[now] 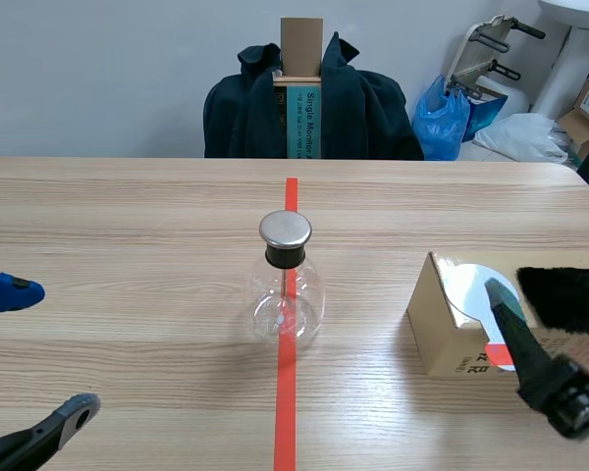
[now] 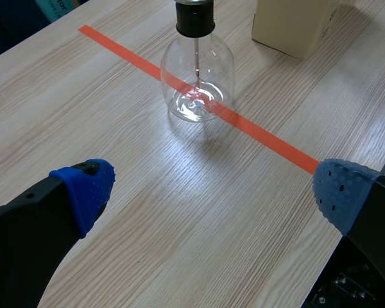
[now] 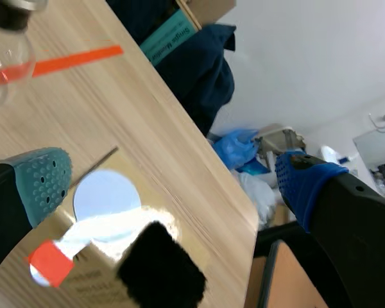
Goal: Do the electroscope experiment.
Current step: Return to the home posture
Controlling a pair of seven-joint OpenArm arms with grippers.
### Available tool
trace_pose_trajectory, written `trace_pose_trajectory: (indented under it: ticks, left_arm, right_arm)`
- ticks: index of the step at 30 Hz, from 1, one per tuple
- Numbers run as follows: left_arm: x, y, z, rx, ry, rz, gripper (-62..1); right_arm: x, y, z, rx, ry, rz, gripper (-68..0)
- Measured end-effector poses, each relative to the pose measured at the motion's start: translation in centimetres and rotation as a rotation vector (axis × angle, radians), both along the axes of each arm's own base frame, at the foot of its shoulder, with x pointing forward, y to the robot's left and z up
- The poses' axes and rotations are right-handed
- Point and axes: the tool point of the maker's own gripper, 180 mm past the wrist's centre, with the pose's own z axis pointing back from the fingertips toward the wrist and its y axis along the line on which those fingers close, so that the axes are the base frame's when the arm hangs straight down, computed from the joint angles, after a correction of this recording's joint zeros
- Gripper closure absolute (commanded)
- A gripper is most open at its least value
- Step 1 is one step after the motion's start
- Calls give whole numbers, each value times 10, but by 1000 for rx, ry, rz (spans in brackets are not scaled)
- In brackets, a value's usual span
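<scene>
Wooden table (image 1: 128,216) bears the glass flask (image 1: 286,294); left pincer (image 2: 212,189) and right pincer (image 3: 172,176) both gape, holding nothing.

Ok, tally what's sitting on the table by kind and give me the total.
Glass flask with metal cap: 1
Cardboard box: 1
White disc with red handle, lying on the box: 1
Black fur piece, on the box: 1
Total: 4

Left pincer (image 2: 215,192) low, right pincer (image 3: 173,178) tilted — both spread wide.
</scene>
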Motion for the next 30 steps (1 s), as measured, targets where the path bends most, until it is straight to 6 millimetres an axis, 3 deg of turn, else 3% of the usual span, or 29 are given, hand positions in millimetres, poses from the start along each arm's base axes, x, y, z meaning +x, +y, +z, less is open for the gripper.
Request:
trace_pose_trajectory:
  ticks: [11,16,30]
  left_arm:
    - [0,0,-1,1,3,-2,-623]
    - [0,0,-1,1,4,-2,-623]
    - [0,0,0,1,3,-2,-623]
  right_arm:
    - [27,17,18,108,146,70,-679]
    - [35,25,18,124,184,96,-679]
    - [23,68,4,184,265,211,-679]
